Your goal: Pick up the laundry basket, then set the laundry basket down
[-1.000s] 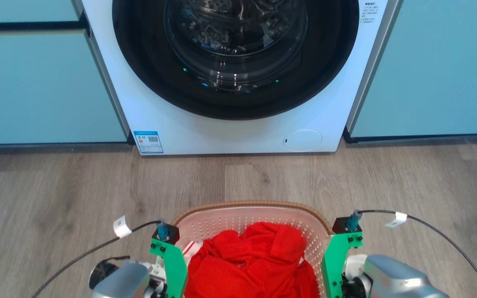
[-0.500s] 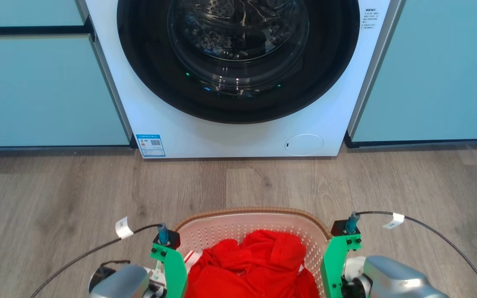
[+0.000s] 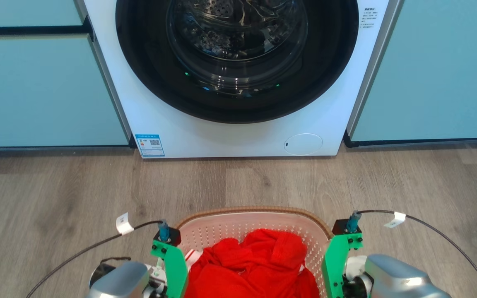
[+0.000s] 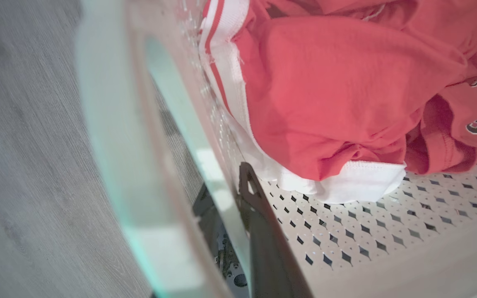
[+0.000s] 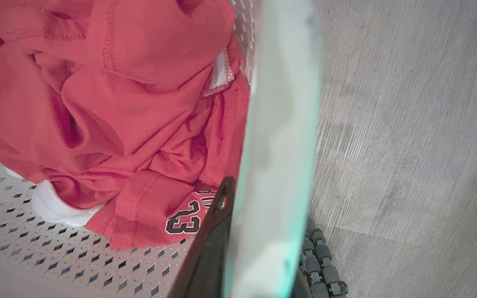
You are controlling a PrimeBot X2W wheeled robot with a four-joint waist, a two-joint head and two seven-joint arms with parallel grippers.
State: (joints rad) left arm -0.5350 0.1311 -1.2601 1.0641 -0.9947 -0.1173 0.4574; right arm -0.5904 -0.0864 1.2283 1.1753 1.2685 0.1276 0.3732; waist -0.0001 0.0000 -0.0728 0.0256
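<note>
I have the laundry basket [image 3: 255,213] low and close in front of me, on or just above the wooden floor [image 3: 56,198], I cannot tell which, and well short of the washing machine [image 3: 238,128]. The left gripper [image 4: 224,186] straddles the basket's left wall just below the handle opening. One dark finger is inside and one outside, closed to the thickness of the plastic, so it looks clamped on. The right gripper [image 5: 238,207] has its inner finger flat against the right wall, but the blurred rim hides the outer finger, so I cannot tell whether that side is truly pinched. That is my main worry: if one side bites and the other only leans, the basket could swing down on the loose side and tip the red jersey [image 3: 255,265] out. Both holds are thin pinches on smooth, flexible plastic, so a quick move could bow the walls and let the fingers slide off. The right inner fingertip sits right at the jersey's hem, so opening or withdrawing could drag cloth over the rim. The wrist cables [image 3: 77,252] loop wide to either side and might snag if I lower carelessly. If I set it down unevenly, one corner would land first and twist the walls against the fingers.
</note>
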